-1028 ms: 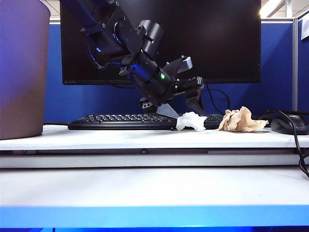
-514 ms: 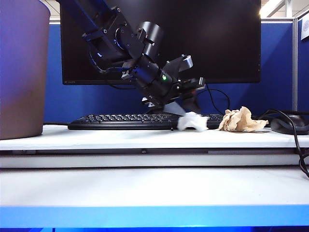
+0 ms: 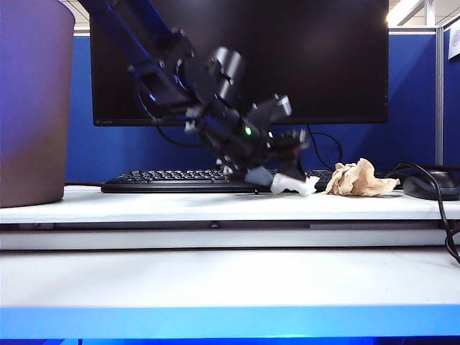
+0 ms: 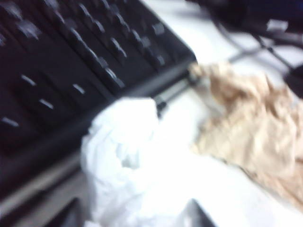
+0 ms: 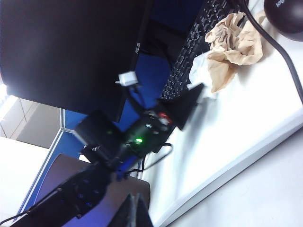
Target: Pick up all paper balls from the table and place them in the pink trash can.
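your left gripper (image 3: 287, 181) is down at the white paper ball (image 3: 293, 186) on the desk (image 3: 144, 205) beside the keyboard (image 3: 172, 180), fingers around it, grip unclear. tan ball (image 3: 358, 179) just beside; your right gripper's (image 5: 135, 210) fingers look closed.

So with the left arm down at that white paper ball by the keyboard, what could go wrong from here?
1. The left end effector is blurred and the white paper ball still sits on the table; the grasp may slip off.
2. The tan paper ball lies close beside it and could get nudged toward the mouse.
3. The fingers work right against the keyboard edge and may knock it.
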### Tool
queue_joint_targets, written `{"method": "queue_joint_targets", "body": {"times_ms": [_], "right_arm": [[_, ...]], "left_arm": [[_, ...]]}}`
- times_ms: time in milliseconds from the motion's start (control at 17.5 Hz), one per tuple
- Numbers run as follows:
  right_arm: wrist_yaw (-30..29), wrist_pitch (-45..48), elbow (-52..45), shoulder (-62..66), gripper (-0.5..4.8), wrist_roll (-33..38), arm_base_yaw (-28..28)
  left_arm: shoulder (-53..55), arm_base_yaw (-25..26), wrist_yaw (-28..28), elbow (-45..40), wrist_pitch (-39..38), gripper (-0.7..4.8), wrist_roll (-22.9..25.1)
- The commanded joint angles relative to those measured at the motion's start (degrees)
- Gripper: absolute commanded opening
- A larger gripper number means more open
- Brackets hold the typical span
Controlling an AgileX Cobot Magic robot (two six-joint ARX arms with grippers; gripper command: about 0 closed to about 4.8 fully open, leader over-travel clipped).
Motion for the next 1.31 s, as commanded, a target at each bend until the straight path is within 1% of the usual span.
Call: {"method": "queue_joint_targets", "body": {"times_ms": [57, 114, 171, 228, 343, 400, 457, 514, 628, 857, 1028, 1085, 1199, 1256, 1313], "right_arm": [[0.2, 1.3, 0.2, -0.1, -0.05, -0.4, 0.0], [0.2, 1.4, 0.2, -0.1, -0.05, -0.4, 0.0], [0.3, 1.4, 0.2, -0.1, -0.05, -0.4, 0.0], [0.2, 1.4, 0.2, -0.1, -0.05, -0.4, 0.0], [0.2, 1.4, 0.2, -0.1, -0.05, -0.4, 0.0], [0.2, 1.5, 0.3, -0.1, -0.05, -0.3, 0.0], [0.1, 1.6, 0.3, -0.1, -0.05, -0.3, 0.0], [-0.3, 2.2, 0.3, -0.1, -0.05, -0.3, 0.0], [-3.1, 5.7, 0.2, -0.1, -0.05, -0.2, 0.0], [-10.7, 21.7, 0.2, -0.1, -0.05, -0.1, 0.0], [-13.4, 37.1, 0.2, -0.1, -0.05, -1.0, 0.0], [-14.1, 40.8, 0.2, -0.1, -0.05, -2.1, 0.0], [-16.1, 45.9, 0.2, -0.1, -0.05, -2.1, 0.0], [-18.6, 47.1, 0.2, -0.1, -0.05, -2.0, 0.0], [-24.3, 47.5, 0.2, -0.1, -0.05, -1.4, 0.0]], "left_arm": [[0.7, -1.0, 0.2, 0.2, 0.7, 2.49, 0.0], [0.8, -1.0, 0.1, 0.2, 0.8, 1.62, 0.0], [0.8, -1.0, 0.1, 0.2, 0.7, 0.15, 0.0], [0.8, -1.3, 0.1, 0.2, 0.7, -0.03, 0.0], [0.8, -1.3, 1.4, 0.6, 0.7, -0.06, 0.0], [0.7, -1.3, 3.5, 0.9, 0.7, -0.06, -0.3], [0.4, -1.3, 5.4, 1.6, 0.0, -0.06, -1.7], [0.0, -1.3, 6.5, 2.8, -1.5, -0.06, -2.2], [-1.7, -1.3, 7.5, 5.9, -4.5, -0.06, -1.8], [-7.6, -1.0, 7.4, 10.3, -8.8, -0.06, -1.1], [-15.8, -0.9, 7.3, 11.9, -17.3, -0.06, 2.4], [-19.1, -0.9, 7.0, 11.9, -19.3, -0.06, 3.9], [-25.3, -0.9, 3.3, 11.9, -22.2, -0.06, 7.6], [-28.7, -0.9, 1.4, 11.9, -23.7, -0.06, 8.2], [-34.7, -0.9, -1.2, 11.9, -27.3, -0.06, 9.9]]}}
